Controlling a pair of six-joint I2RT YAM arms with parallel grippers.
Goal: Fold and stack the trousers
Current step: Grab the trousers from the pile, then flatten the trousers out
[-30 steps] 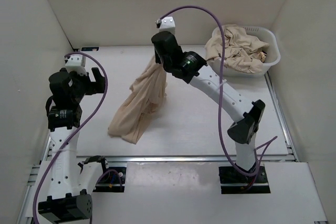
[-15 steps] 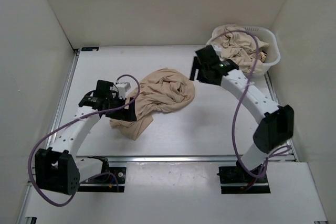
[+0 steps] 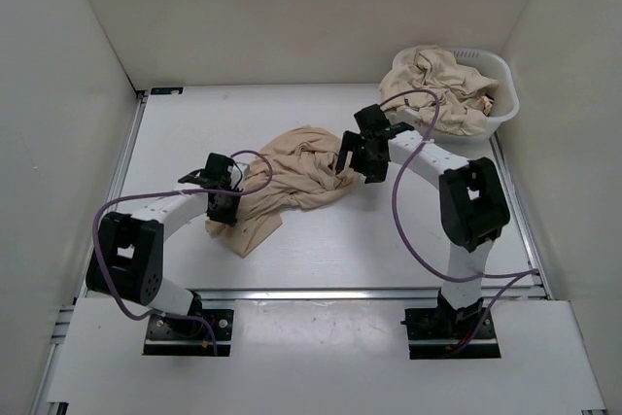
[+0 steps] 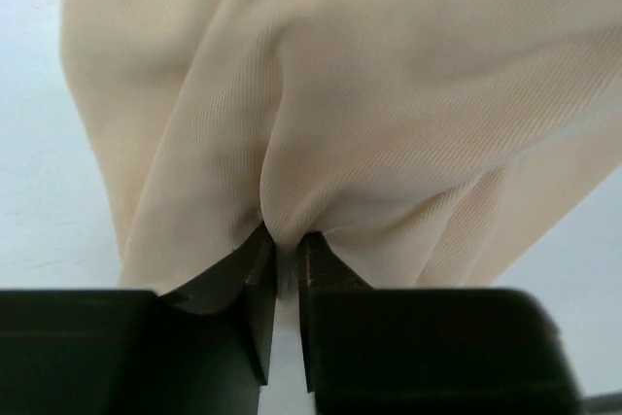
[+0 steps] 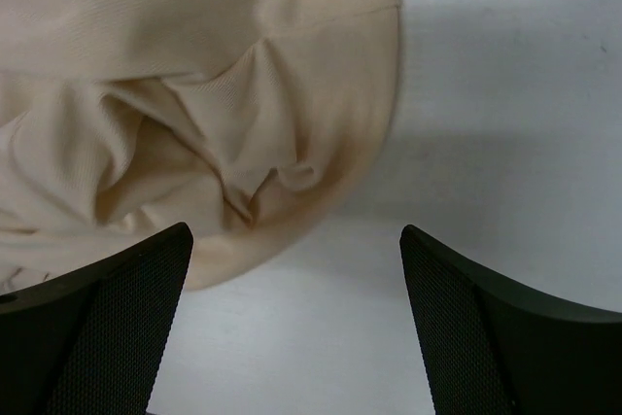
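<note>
Trousers (image 3: 301,167) pinched by left gripper (image 4: 287,242); right gripper (image 5: 294,240) spread wide.

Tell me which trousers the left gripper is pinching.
The crumpled pair on the table, with a fold caught in the left gripper. The other trousers lie heaped in the white basket at the far right.
</note>
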